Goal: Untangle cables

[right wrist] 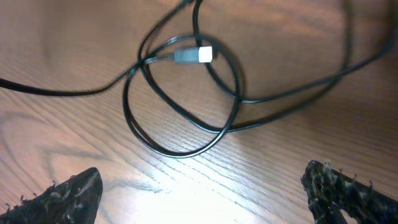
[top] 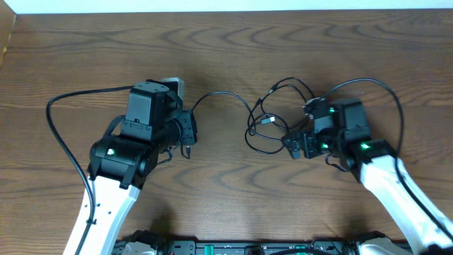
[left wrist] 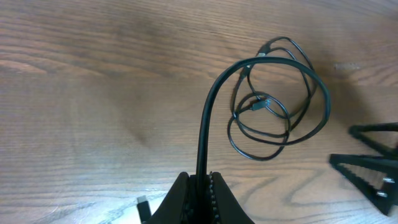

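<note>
- One cord is all I can find here: the black cable point(left wrist: 208, 106). No white one shows in any view, so there's a risk it's off somewhere that the arms aren't dealing with.
- Left of the desk's point(top: 226, 42) middle, the left gripper point(left wrist: 200, 177) is pinched tight on a strand of the black cable, which arcs up out of the jaws and across to the knot. The cord is thin and looks slick, so my guess is that a quick tug would slide it right out.
- The flip side is that a hard pull toward the left edge would probably cinch the loops instead of opening them.
- There's a small pale bit point(left wrist: 142, 202) next to the left fingers. I can't tell what it is.
- The tangle point(top: 263, 120) lies flat between the two grippers, a bit nearer the right edge, with several loops overlapping. A plug point(right wrist: 193, 56) with a silvery tip sits inside the loops, and I'd bet it hooks a loop if it gets dragged.
- The right gripper point(right wrist: 202, 183) is spread wide and holds nothing, low on the near-edge side of the tangle. If it closes there it could grab two strands at once and lock the crossing, or just scrape wood and miss.
- The right arm's own thick cable point(top: 386, 88) curves close by, and I reckon it could snag.
</note>
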`<move>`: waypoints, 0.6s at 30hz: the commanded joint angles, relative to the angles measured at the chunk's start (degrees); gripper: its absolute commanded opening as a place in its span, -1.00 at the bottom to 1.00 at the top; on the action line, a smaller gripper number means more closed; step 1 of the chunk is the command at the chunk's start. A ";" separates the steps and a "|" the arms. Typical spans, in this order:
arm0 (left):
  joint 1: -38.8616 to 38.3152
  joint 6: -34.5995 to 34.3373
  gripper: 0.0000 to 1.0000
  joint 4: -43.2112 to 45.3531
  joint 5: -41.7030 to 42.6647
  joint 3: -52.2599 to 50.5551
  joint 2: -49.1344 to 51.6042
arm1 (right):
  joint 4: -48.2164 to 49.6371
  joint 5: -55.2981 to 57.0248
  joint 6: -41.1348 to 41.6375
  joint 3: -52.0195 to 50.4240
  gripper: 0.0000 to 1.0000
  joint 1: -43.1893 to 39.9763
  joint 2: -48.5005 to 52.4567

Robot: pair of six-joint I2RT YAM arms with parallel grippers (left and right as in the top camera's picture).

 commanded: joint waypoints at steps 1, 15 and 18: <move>-0.13 1.18 -0.85 -0.94 -1.11 -0.50 -1.36 | 1.84 -0.37 -1.31 -0.52 0.99 1.88 4.28; -0.13 1.18 -0.85 -3.06 -1.09 -0.50 -1.38 | 4.66 17.49 -1.31 -0.52 0.98 7.26 7.52; -0.13 1.18 -0.85 -3.45 -1.09 -0.50 -1.38 | 5.49 18.12 -1.31 -0.52 0.99 7.28 7.54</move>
